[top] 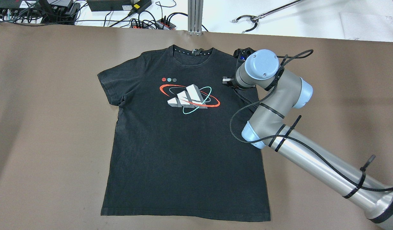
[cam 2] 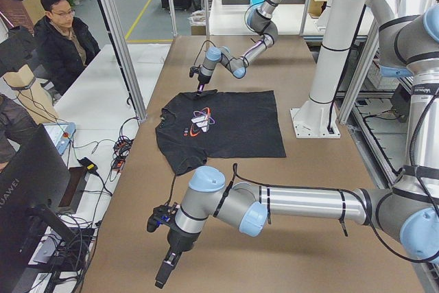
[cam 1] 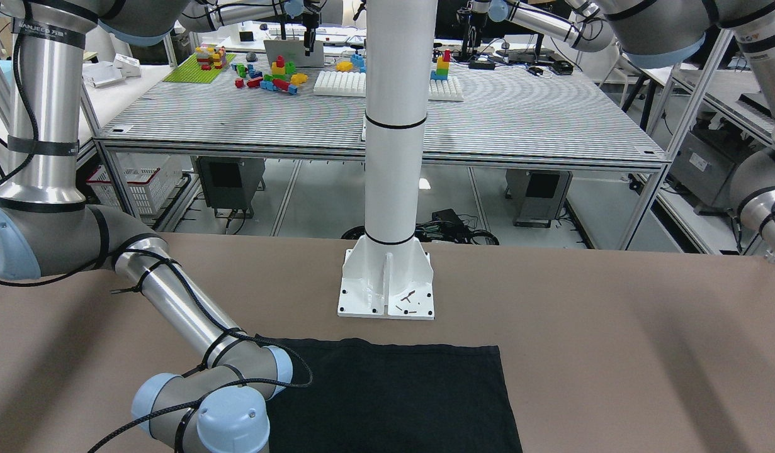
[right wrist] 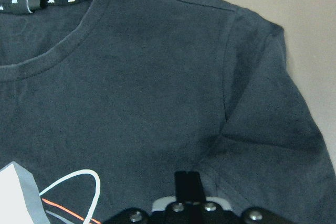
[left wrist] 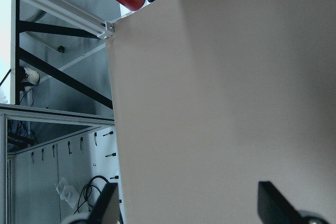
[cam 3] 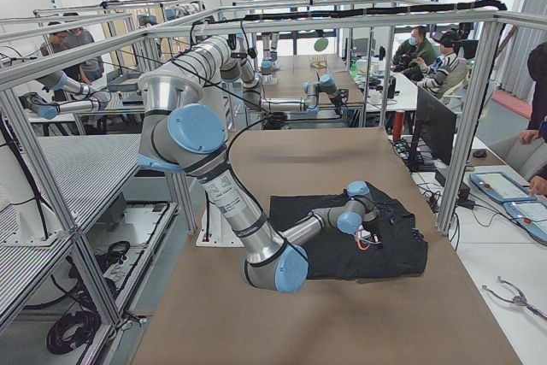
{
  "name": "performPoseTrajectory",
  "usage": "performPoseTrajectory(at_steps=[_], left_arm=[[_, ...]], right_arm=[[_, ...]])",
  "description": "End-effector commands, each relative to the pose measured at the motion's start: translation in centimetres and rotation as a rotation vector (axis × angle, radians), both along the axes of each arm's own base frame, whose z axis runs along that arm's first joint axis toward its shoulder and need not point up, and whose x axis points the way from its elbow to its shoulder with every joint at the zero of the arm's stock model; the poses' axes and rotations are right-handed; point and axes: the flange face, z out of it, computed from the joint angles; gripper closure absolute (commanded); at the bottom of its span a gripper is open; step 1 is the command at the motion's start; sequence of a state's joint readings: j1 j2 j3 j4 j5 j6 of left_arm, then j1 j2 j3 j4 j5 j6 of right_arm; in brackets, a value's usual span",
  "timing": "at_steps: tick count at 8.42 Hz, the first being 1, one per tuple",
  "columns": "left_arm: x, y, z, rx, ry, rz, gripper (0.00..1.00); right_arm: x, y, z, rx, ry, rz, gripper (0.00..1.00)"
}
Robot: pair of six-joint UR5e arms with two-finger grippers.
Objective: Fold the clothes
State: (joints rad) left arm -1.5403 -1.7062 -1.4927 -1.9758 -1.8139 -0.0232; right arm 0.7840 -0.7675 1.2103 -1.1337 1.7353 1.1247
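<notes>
The clothes are one black T-shirt with a white, red and teal chest print, lying flat and face up on the brown table, collar toward the far edge. It also shows in the front-facing view. My right gripper is shut, fingers together, low over the shirt's chest beside the right-hand sleeve seam; I cannot tell whether it touches the fabric. In the overhead view its wrist covers only part of it. My left gripper is open and empty over bare table, far from the shirt, near the table's end.
The white pillar's base plate stands behind the shirt's hem. Cables and power strips lie past the far table edge. A metal grabber tool lies on the white bench. An operator sits beside the table.
</notes>
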Motion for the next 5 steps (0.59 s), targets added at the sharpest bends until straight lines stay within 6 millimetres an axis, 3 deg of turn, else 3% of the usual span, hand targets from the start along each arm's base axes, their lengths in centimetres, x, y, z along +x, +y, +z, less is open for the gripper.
performPoseTrajectory(at_steps=[1, 2, 4, 5], left_arm=[[2.0, -0.5, -0.3, -0.006, 0.015, -0.007, 0.07], [2.0, -0.5, -0.4, -0.005, 0.015, -0.007, 0.07], [2.0, -0.6, -0.5, -0.003, 0.015, -0.007, 0.07], [2.1, -0.7, -0.7, -0.001, 0.023, -0.005, 0.07]], right_arm=[[-0.9, -0.8, -0.9, 0.003, 0.013, 0.012, 1.00], [-1.4, -1.3, -1.8, -0.004, 0.008, 0.019, 1.00], [-1.9, -1.4, -1.4, -0.023, 0.010, 0.037, 1.00], [-2.8, -0.8, -1.6, -0.012, 0.017, 0.044, 0.59]])
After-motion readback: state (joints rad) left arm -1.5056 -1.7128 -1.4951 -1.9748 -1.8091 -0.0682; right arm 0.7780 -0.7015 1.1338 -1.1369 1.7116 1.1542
